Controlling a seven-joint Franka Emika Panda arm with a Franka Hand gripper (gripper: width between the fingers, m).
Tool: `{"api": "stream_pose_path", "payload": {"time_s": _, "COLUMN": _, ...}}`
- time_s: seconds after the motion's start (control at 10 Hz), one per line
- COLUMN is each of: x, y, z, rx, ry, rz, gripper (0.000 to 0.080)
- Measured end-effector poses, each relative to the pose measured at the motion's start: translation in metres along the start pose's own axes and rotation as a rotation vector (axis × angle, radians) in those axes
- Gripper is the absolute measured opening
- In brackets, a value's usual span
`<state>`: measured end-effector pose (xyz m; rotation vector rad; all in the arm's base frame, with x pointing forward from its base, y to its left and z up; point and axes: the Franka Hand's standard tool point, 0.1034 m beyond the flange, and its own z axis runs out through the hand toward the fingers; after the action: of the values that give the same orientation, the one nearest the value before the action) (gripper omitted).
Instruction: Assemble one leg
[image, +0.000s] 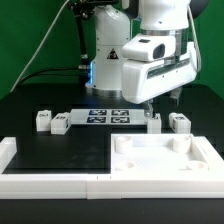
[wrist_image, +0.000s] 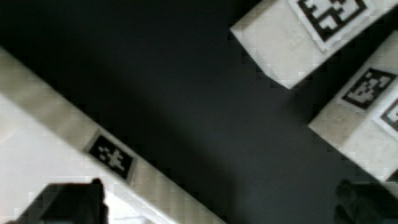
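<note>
Four small white legs lie on the black table. Two are at the exterior view's left and two at its right. My gripper hangs a little above the right pair, jaws apart and empty. In the wrist view two tagged legs lie beyond the gripper. Its dark fingertips show at the frame's edge, wide apart with nothing gripped. The tagged edge of the large white panel crosses near one fingertip.
The marker board lies between the two pairs of legs. The large white square panel with corner holes lies in front at the exterior view's right. A white L-shaped barrier lies in front at the left. The robot base stands behind.
</note>
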<state>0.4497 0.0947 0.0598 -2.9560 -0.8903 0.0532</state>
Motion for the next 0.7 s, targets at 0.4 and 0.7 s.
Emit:
{"api": "stream_pose_path", "payload": {"time_s": 0.4, "x": 0.001, "y": -0.038, "z": 0.013, "rx": 0.016, "ry": -0.011, "rz": 0.332, "gripper": 0.0649}}
{"api": "stream_pose_path", "payload": {"time_s": 0.7, "x": 0.000, "y": -0.042, "z": 0.013, "rx": 0.025, "ry": -0.059, "rz": 0.316, "gripper": 0.0649}}
